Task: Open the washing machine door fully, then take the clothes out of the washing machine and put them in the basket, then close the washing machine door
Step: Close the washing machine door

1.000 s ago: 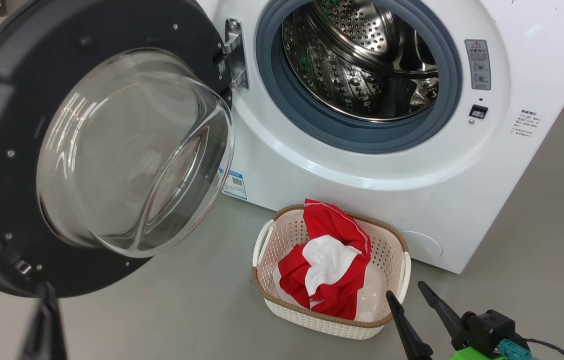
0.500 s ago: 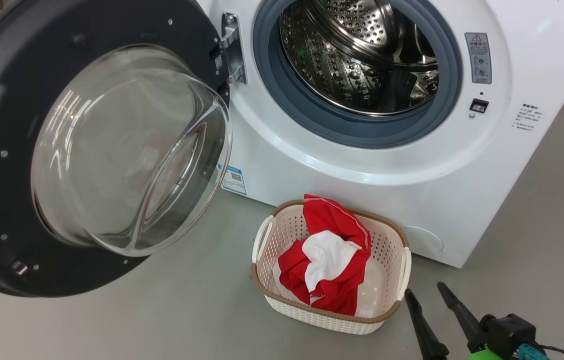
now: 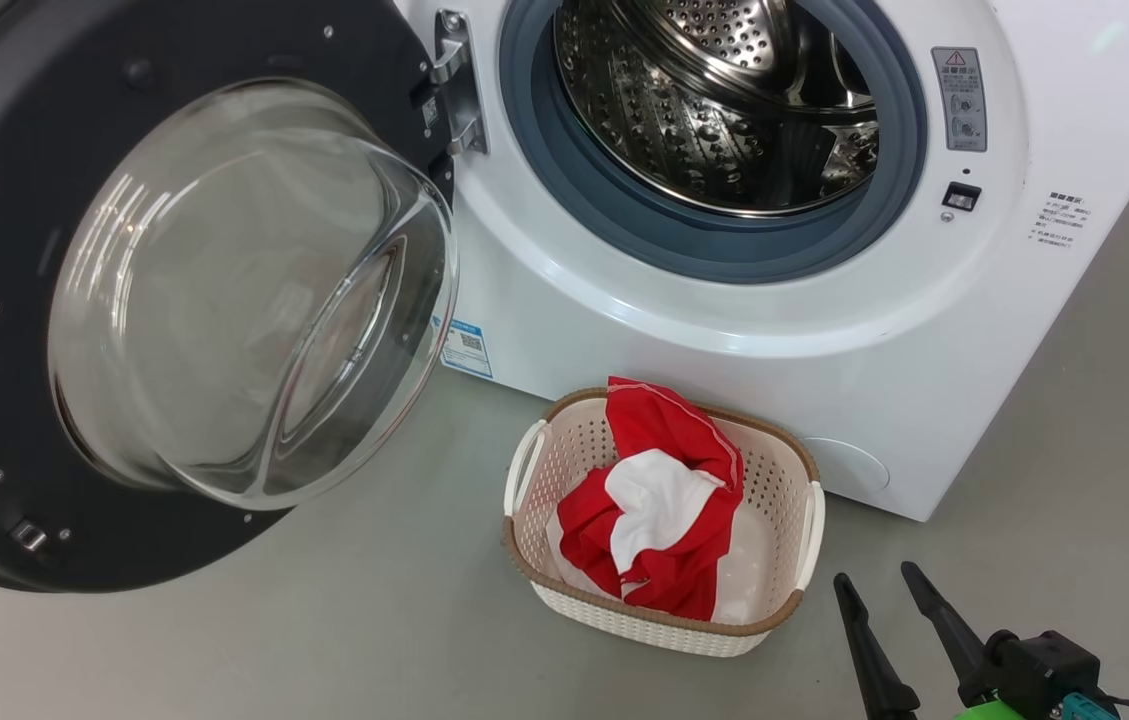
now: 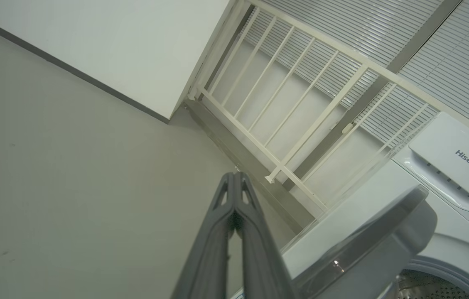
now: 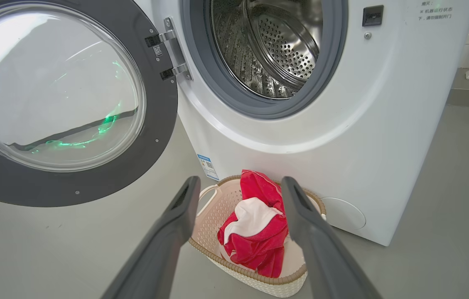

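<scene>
Floor (image 3: 304, 640): plain grey, smooth, matte, with a few faint marks. Wall (image 4: 105, 37): off-white, with dark skirting (image 4: 68, 67) where it meets the floor. Past the wall's corner is a cream railing (image 4: 316, 123) with slim bars. Behind it are pale slatted blinds (image 4: 458, 70). Light is even and diffuse, shadows soft.

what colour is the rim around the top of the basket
Brown, with a woven look, above cream perforated sides; the basket rim shows best in the head view.
</scene>
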You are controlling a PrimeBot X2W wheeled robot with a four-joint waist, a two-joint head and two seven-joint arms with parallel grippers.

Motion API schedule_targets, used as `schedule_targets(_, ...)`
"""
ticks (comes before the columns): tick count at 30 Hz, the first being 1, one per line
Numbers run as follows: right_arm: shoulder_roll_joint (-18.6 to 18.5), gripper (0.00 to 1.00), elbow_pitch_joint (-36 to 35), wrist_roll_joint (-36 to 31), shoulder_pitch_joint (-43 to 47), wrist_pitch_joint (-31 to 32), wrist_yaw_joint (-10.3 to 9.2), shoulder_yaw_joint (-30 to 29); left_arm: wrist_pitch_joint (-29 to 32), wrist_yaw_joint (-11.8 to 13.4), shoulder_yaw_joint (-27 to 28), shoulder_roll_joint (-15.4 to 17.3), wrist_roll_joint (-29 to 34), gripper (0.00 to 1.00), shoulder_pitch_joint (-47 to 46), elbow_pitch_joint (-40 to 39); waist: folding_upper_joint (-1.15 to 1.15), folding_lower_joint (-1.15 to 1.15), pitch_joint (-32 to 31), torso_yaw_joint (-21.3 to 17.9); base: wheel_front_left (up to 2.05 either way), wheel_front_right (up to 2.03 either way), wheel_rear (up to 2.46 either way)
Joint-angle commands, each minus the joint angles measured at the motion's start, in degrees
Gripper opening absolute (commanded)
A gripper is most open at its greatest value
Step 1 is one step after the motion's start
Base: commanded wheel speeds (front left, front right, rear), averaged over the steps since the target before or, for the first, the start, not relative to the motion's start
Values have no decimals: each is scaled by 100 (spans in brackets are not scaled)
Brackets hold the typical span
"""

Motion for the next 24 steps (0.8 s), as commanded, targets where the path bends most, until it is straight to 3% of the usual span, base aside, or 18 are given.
schedule_targets(1,-9,100,-152,-57,-68,-37,37,101,151,-31,94,454,-103,0,-211,-6,0,0,9,-3,0,0,0)
schedule_targets(10,-6,100,-164,-112,-109,-37,37,113,1715,-31,-490,571,-935,0,-108,389,0,0,5,-39,0,0,0)
schedule_targets(24,-4,100,-147,-60,8,-37,37,158,2550,-32,-1087,688,-1647,0,703,-436,0,0,-285,-172,0,0,0)
